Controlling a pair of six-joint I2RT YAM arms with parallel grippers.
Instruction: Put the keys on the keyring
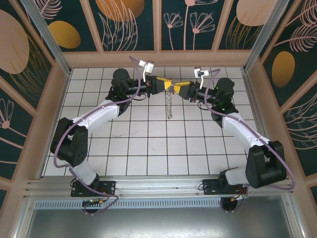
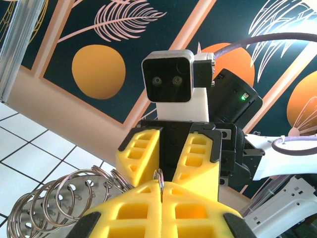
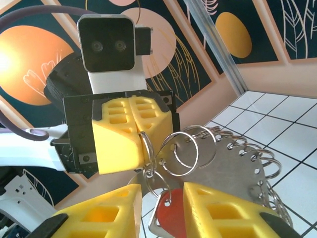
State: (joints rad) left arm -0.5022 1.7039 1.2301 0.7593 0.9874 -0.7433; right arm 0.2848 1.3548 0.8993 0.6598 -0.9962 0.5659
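The keyring (image 3: pixel 237 168) is a flat grey piece edged with several silvery split rings; it hangs as a thin chain (image 1: pixel 170 104) between the two arms, and its rings (image 2: pixel 64 198) show in the left wrist view. My left gripper (image 2: pixel 162 184) is shut on one small split ring (image 2: pixel 158 176) at the top of that bunch. From the ring below hangs the red-headed key (image 3: pixel 173 218), between the fingers of my right gripper (image 3: pixel 163 198). Those jaws stand open on either side of the key. Both grippers meet tip to tip above the far middle of the table (image 1: pixel 171 85).
White tiled floor (image 1: pixel 148 144) with dark grout lies under the arms. Patterned walls and a pale wooden frame (image 1: pixel 158 58) close the far side just behind the grippers. Side rails (image 1: pixel 54 99) bound left and right.
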